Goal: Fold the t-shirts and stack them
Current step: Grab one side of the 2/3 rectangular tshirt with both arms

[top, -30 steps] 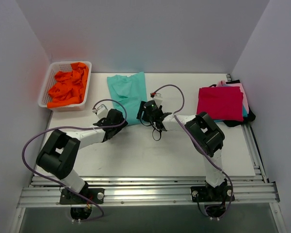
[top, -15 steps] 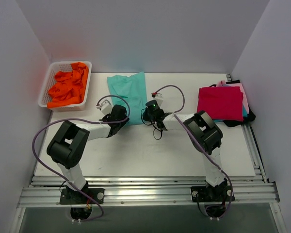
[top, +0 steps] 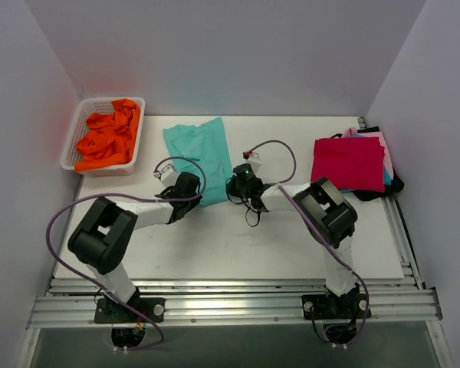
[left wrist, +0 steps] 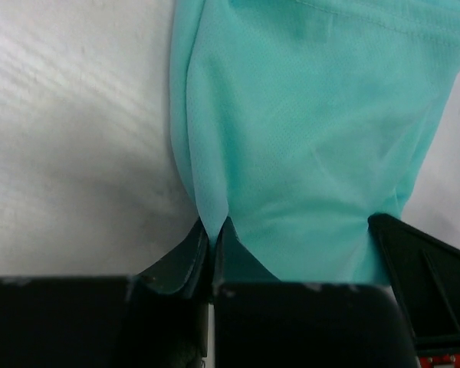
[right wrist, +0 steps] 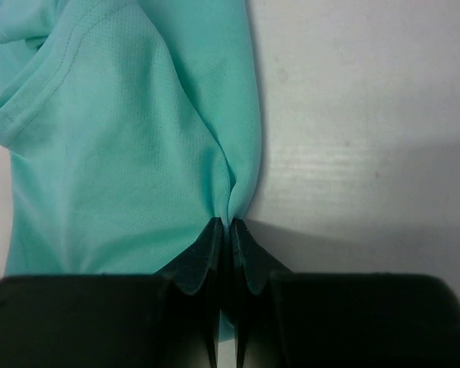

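Basket point(top: 71, 139) sits at the far left corner of the table point(top: 230, 249), and you can see it holds a crumpled heap of orange shirts point(top: 107, 136), one fold riding up over the far rim. At the far right there is a stack point(top: 389, 182) of folded shirts, with a red shirt point(top: 349, 162) on top and pink, teal and black edges showing under it. Teal shirt point(top: 198, 149) lies flat on the table between basket and stack, nearer the basket, its length running away from the arms. Both your arms are stretched low and far forward, forearms close to the tabletop, meeting at the shirt's near hem. Left gripper point(top: 185, 186) is at the near left corner; the left wrist view shows its jaws point(left wrist: 212, 231) pressed together with a pinch of teal cloth between the tips. Right gripper point(top: 242, 181) is at the near right edge, its elbow bent back toward the stack; the right wrist view shows those jaws point(right wrist: 228, 227) likewise closed tight on a gathered fold of the same shirt. The cloth puckers at each pinch.
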You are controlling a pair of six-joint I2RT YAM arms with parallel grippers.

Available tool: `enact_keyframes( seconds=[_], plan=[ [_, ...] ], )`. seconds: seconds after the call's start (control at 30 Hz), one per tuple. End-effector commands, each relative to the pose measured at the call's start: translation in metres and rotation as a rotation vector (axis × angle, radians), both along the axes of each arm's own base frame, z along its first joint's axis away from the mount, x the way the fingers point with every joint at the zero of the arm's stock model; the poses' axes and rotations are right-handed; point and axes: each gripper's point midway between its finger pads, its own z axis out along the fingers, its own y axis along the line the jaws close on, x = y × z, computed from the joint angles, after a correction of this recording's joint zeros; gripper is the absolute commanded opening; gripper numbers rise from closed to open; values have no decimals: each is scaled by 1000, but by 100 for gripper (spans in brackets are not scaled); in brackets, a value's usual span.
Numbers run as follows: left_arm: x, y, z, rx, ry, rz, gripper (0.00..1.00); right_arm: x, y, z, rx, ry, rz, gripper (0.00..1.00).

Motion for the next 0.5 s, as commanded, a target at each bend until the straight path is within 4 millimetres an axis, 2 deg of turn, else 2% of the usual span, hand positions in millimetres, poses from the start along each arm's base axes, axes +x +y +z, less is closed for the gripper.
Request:
enact_keyframes(
  seconds=[0.0,0.03,0.07,0.13,0.17,0.23,0.27,0.33,0.37,0.4,0.43,0.47],
  plan=[
    [-36,0,13,79,34,-83,2,-50,-33,-23,-133,131,-29,0],
    [-48,-9,16,96,38,-118,2,-61,-30,-19,-137,129,-31,0],
    [-60,-7,22,109,45,-126,2,-69,-37,-10,-151,113,-58,0],
    [-75,-10,29,120,30,-146,2,-87,-43,-4,-168,122,-82,0],
    [-89,-14,37,111,19,-175,2,-105,-39,7,-165,104,-62,0],
    [-104,-15,45,113,9,-189,2,-125,-47,14,-204,88,-87,0],
    [-121,-15,52,107,8,-210,2,-147,-43,24,-195,82,-70,0],
    [-136,-11,61,115,-1,-207,2,-166,-43,36,-207,54,-69,0],
    [-151,-10,71,100,-9,-222,2,-175,-42,52,-169,34,-88,0],
    [-158,-6,75,96,-12,-223,2,-200,-46,50,-226,46,-58,0],
    [-164,-3,89,67,-39,-222,2,-205,-50,59,-230,20,-82,0],
    [-175,0,90,73,-25,-239,2,-215,-57,71,-211,21,-102,0]
  ],
)
